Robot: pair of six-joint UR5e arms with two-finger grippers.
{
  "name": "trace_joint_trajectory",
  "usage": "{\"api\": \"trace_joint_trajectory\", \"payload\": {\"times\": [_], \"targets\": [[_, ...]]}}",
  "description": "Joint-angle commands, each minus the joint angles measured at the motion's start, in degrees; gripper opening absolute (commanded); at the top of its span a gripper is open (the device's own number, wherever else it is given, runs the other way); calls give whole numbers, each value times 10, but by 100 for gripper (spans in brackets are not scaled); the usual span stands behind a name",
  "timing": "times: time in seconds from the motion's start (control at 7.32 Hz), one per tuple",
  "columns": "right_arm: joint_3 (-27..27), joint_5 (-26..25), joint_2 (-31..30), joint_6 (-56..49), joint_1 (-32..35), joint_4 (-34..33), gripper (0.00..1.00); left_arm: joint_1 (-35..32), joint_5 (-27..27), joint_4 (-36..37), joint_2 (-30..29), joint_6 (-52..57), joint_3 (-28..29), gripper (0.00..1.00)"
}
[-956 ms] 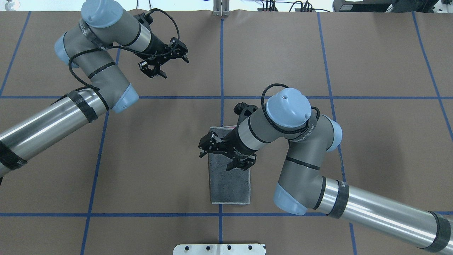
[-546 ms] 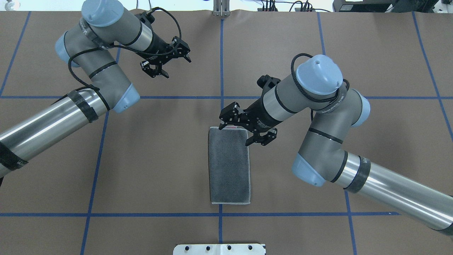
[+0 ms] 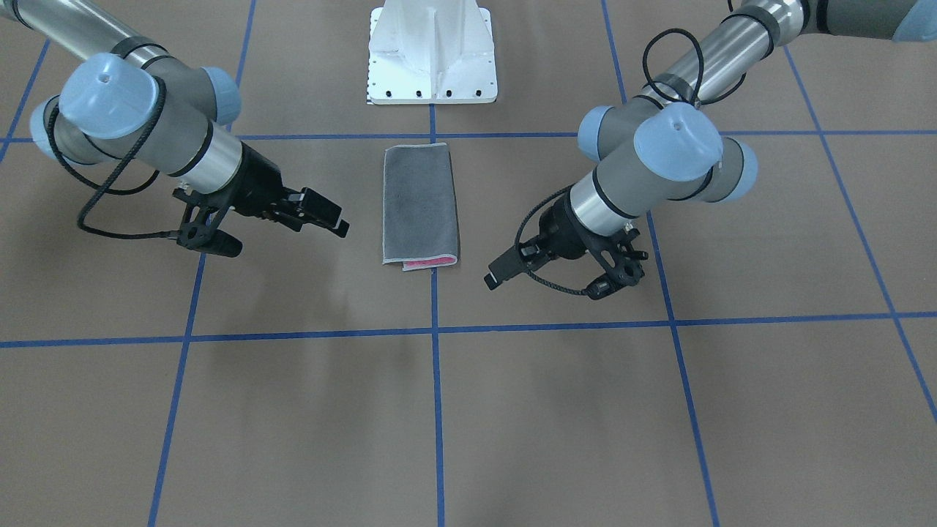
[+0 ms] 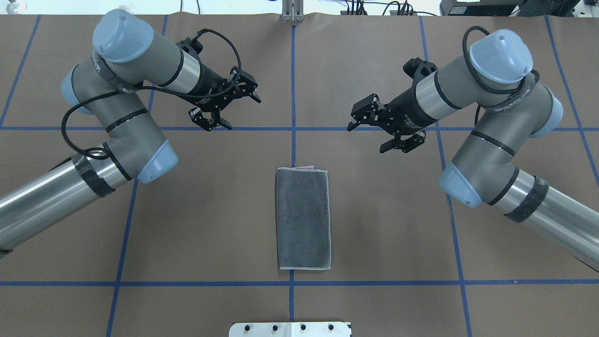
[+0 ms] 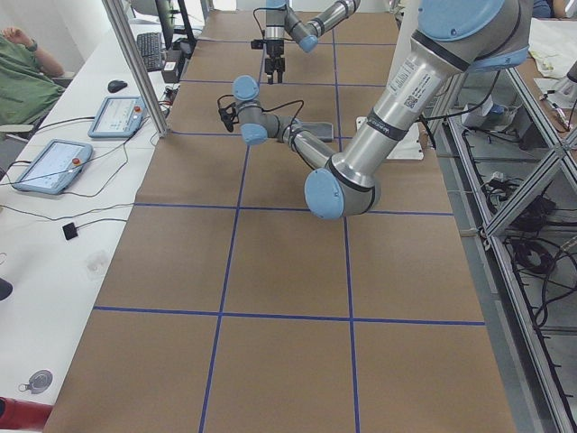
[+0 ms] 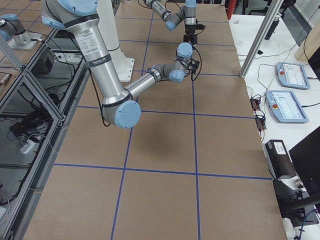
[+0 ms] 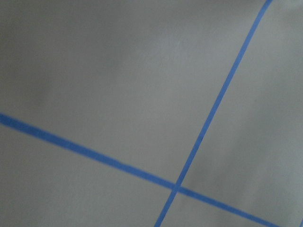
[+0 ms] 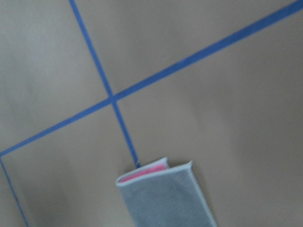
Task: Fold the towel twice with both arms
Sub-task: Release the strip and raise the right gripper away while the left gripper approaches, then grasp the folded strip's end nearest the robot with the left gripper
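- Exterior front-facing: the towel (image 3: pixel 419 194) lies flat at centre frame on the brown table (image 3: pixel 293 410), folded into a narrow rectangle, dark grey face up, with a pink strip showing at its lower end; the white pedestal base (image 3: pixel 432 51) stands above it at the top edge
- Same view: the left gripper (image 3: pixel 545 287) at right of the towel and the right gripper (image 3: pixel 285 238) at left of it each have their fingers spread wide, clear of the cloth
- Overhead exterior: the towel sits at lower centre, just above a blue tape line (image 4: pixel 374 282); both grippers hang in the upper half, one on each side, jaws apart
- Exterior left: the left arm (image 5: pixel 388 99) fills the upper right; the towel cannot be made out; a person's green sleeve (image 5: pixel 22 86) shows at upper left
- Exterior right: the right arm (image 6: pixel 100 65) rises at upper left; the grippers are too small to judge
- Left wrist-mounted: blurred table, two blue lines crossing at lower centre
- Right wrist-mounted: the towel's end at bottom centre, pink layer peeking from under the grey, a blue line running up to it
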Motion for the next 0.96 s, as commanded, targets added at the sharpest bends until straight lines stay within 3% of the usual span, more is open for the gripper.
{"api": "trace_joint_trajectory", "payload": {"times": [0.0, 0.27, 0.55, 0.82], "targets": [[-5, 2, -47, -103, 33, 3, 100, 87, 67, 79, 66, -11, -140, 100], [-11, 8, -66, -147, 46, 2, 100, 183, 175, 79, 84, -12, -160, 100], [-21, 8, -65, -148, 48, 3, 100, 258, 248, 79, 83, -29, -156, 100], [-20, 7, -63, -146, 48, 3, 100, 289, 259, 80, 82, -32, -148, 100]]}}
